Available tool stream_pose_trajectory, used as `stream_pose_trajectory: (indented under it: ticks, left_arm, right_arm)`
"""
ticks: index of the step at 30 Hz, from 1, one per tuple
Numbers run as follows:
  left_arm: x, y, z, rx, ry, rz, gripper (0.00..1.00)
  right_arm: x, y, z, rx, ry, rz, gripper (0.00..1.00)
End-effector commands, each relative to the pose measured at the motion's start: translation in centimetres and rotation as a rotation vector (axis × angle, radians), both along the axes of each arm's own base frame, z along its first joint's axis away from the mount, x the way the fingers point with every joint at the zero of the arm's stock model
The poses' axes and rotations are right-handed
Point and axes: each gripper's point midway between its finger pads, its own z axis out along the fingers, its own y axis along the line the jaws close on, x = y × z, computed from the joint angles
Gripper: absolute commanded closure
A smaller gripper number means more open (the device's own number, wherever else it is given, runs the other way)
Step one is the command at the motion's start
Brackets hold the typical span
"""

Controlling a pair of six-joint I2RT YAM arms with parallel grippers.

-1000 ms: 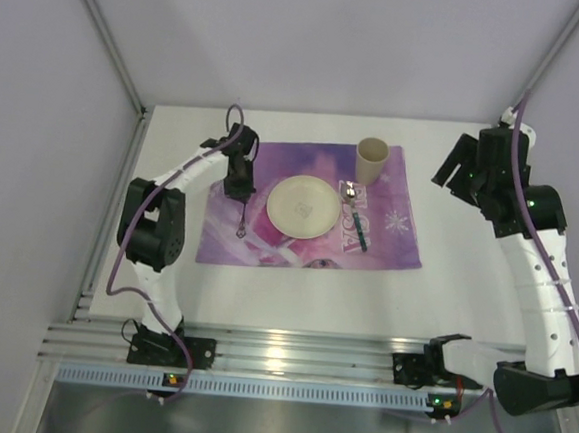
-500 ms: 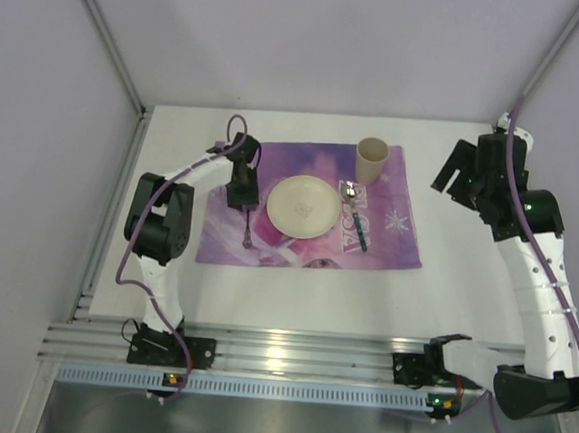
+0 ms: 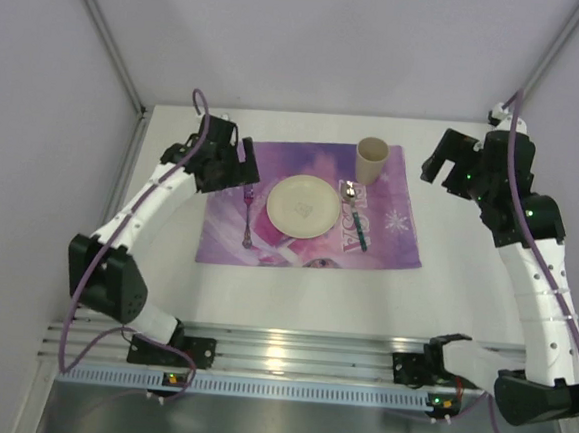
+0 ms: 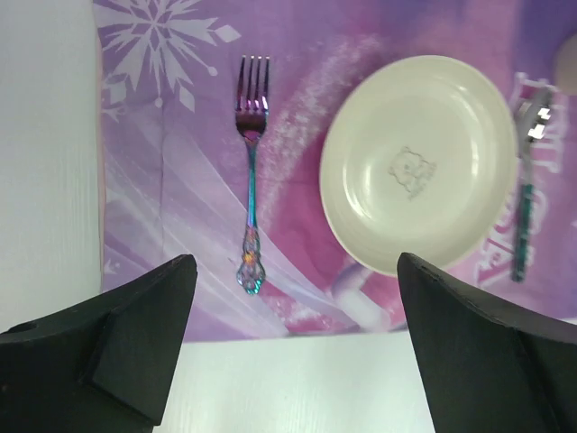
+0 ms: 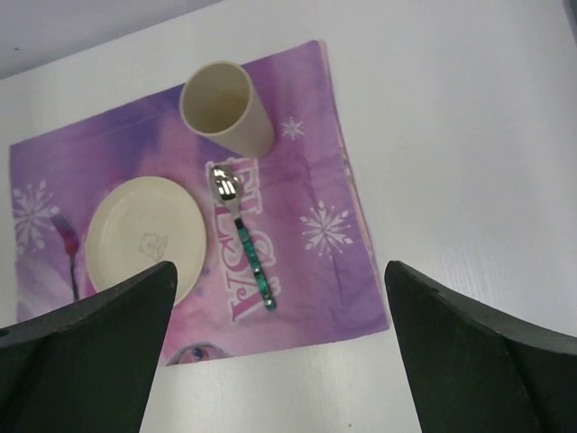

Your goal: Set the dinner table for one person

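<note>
our left arm runs up from the near edge of the bench (image 3: 465,281), its elbow swung out over the left edge and its forearm slanting in toward the far-left corner; the left claw (image 3: 224,161) hangs over the far-left corner of the purple placemat (image 3: 388,244), fingers spread and holding nothing; from its wrist camera we look down between the fingers onto the fork (image 4: 251,171), which lies flat on the placemat, tines toward the far edge, just left of the plate (image 4: 419,171) and not touching it.

our right arm rises from the near-right corner and bends back toward the far-right corner; the right claw (image 3: 442,166) is raised, spread wide and empty, well apart from the placemat; its camera shows the cup (image 5: 224,108) upright at the placemat's far edge and the spoon (image 5: 243,248) lying beside the plate, bowl toward the cup.

the bench itself is the white top under all of this, its near edge bounded by the ribbed rail (image 3: 278,356); bare bench lies between the placemat and the right edge, with a narrower strip on the left, a band along the near edge and a thin one along the far edge.
</note>
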Motion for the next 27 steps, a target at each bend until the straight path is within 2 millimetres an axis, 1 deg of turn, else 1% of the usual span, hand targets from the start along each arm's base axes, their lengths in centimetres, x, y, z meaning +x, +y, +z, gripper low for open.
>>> stream_pose_trajectory:
  ticks: [1,2,3,4,5,6,7,8,10,11,13,14,20,21,25,26,27]
  left_arm:
    - [-2.7,-0.3,4.2,-0.076,-0.115,-0.004,0.01]
    - [-3.6,-0.6,5.7,-0.113,-0.160,-0.032,0.02]
    - [-4.4,-0.6,5.2,-0.120,-0.153,-0.041,0.02]
    - [-5.1,-0.4,6.2,-0.136,-0.183,-0.043,0.02]
    - [-5.8,-0.2,5.5,-0.138,-0.172,-0.041,0.02]
    - [-6.5,-0.7,5.7,-0.169,-0.168,-0.064,0.02]
    - [-7.4,-0.9,6.4,-0.200,-0.183,-0.066,0.02]
    - [-8.1,-1.1,5.7,-0.219,-0.164,-0.078,0.02]
    - [-9.2,-1.4,5.7,-0.238,-0.163,-0.084,0.02]
    - [-9.6,-1.4,5.1,-0.231,-0.149,-0.084,0.02]
    - [-10.3,-1.9,4.7,-0.212,-0.133,-0.111,0.02]
    - [-10.5,-1.9,4.6,-0.201,-0.127,-0.113,0.02]
    - [-11.0,-2.9,4.5,-0.190,-0.128,-0.132,0.02]
    - [-11.0,-3.2,4.3,-0.182,-0.120,-0.145,0.02]
    - [-11.0,-3.7,4.6,-0.182,-0.124,-0.164,0.02]
    - [-11.0,-3.8,4.6,-0.182,-0.122,-0.166,0.02]
    - [-10.8,-3.4,4.6,-0.169,-0.133,-0.143,0.02]
  right_arm:
    - [-0.2,2.9,3.1,0.072,-0.179,0.171,0.00]
    - [-0.4,3.7,2.7,0.094,-0.179,0.203,0.00]
    - [-0.4,4.2,0.9,0.123,-0.151,0.216,0.00]
    - [-1.2,5.4,0.4,0.161,-0.149,0.279,0.00]
    - [-1.5,6.0,-0.4,0.185,-0.136,0.308,0.00]
    - [-1.7,6.7,-2.6,0.218,-0.098,0.329,0.00]
    - [-2.6,7.6,-3.0,0.244,-0.094,0.375,0.00]
    - [-3.0,8.0,-4.7,0.259,-0.064,0.388,0.00]
    - [-3.8,8.7,-5.8,0.284,-0.048,0.406,0.00]
    - [-4.1,8.9,-7.3,0.290,-0.024,0.406,0.00]
    - [-4.5,8.9,-8.1,0.288,-0.014,0.408,0.00]
    - [-4.7,8.9,-9.0,0.288,0.001,0.403,0.00]
    - [-4.9,9.3,-9.9,0.302,0.012,0.431,0.00]
    - [-4.9,9.3,-9.9,0.299,0.011,0.433,0.00]
    - [-4.7,9.4,-10.1,0.296,0.015,0.435,0.00]
    - [-4.7,9.5,-10.2,0.292,0.017,0.442,0.00]
    - [-4.7,9.6,-10.2,0.292,0.020,0.451,0.00]
